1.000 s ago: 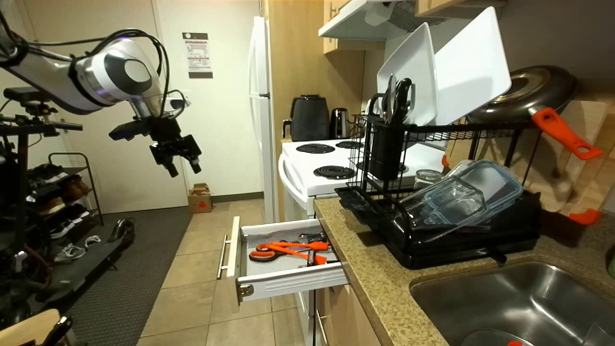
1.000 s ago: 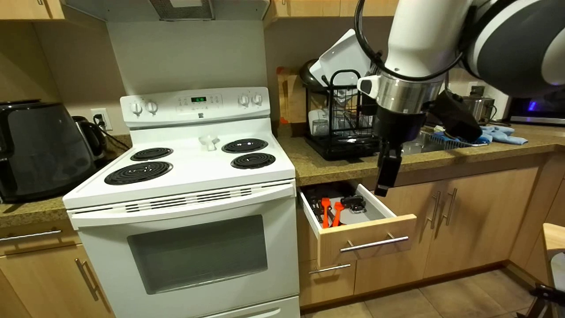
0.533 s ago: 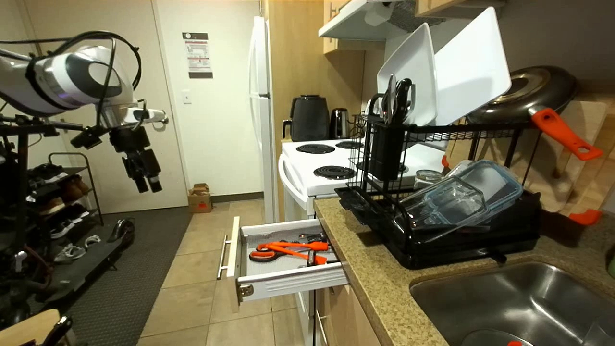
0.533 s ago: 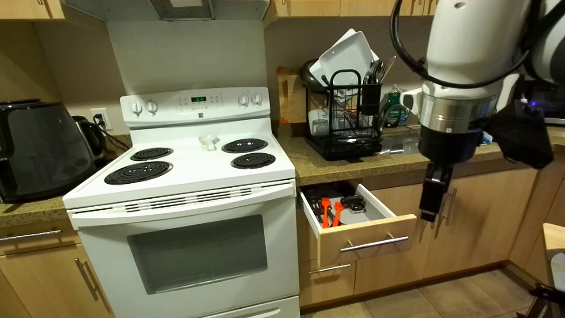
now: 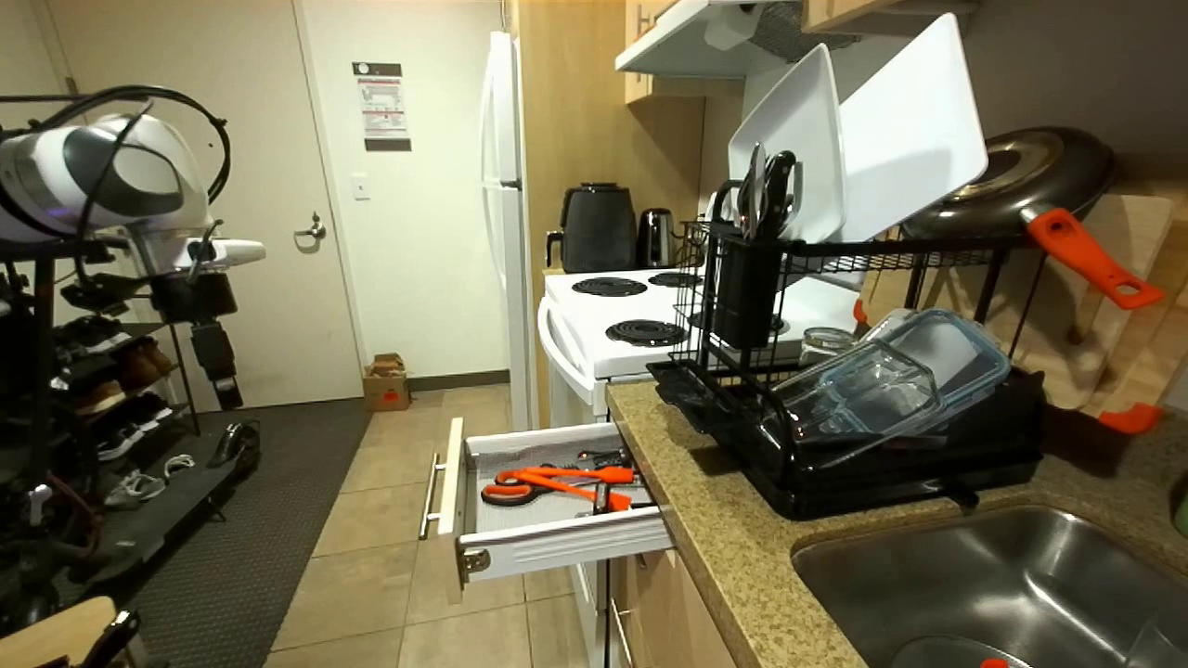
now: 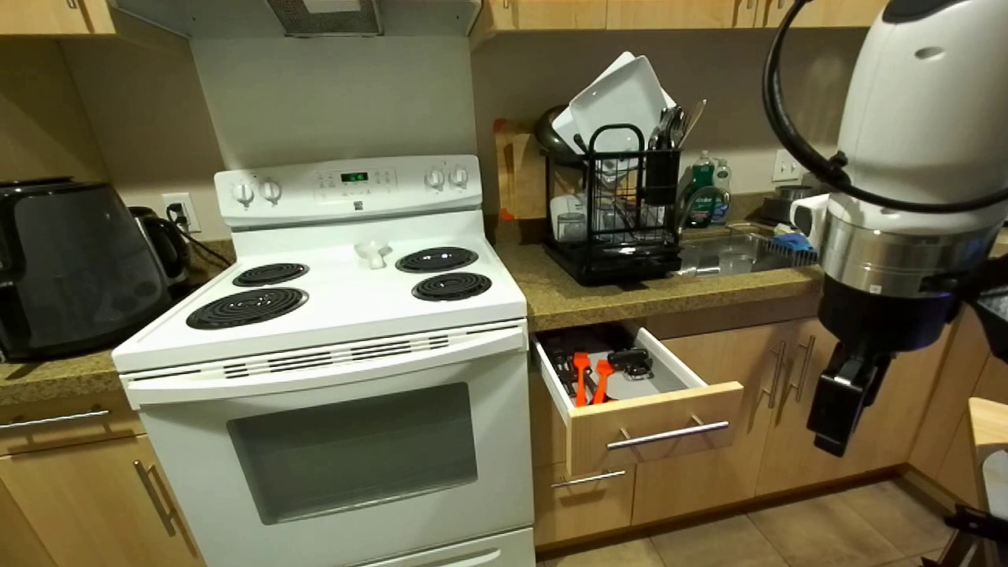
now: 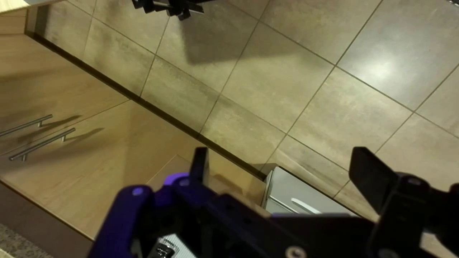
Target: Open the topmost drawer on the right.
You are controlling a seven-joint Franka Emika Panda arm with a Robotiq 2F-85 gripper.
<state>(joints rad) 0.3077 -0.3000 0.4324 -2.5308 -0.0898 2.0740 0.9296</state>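
Observation:
The top drawer to the right of the stove is pulled out; its pale wooden front (image 6: 583,450) shows in both exterior views (image 5: 452,520). Its bar handle (image 6: 668,435) is silver. Inside lie orange-handled scissors and other utensils (image 5: 557,482). My gripper (image 6: 831,449) hangs in the air to the right of the drawer, apart from its handle. In an exterior view the gripper (image 5: 228,401) points down, well out from the drawer front. In the wrist view the gripper (image 7: 281,154) has its fingers wide apart with nothing between them.
A lower drawer handle (image 6: 587,479) sits beneath the open drawer. Cabinet doors with vertical handles (image 6: 776,374) are to its right. The white stove (image 6: 354,441) is to its left. A dish rack (image 6: 614,260) and a sink (image 5: 1021,575) are on the counter.
My arm has moved away from the counter and lower: left and down in an exterior view, right and down in the other angle. The drawer stays pulled out and has not moved.

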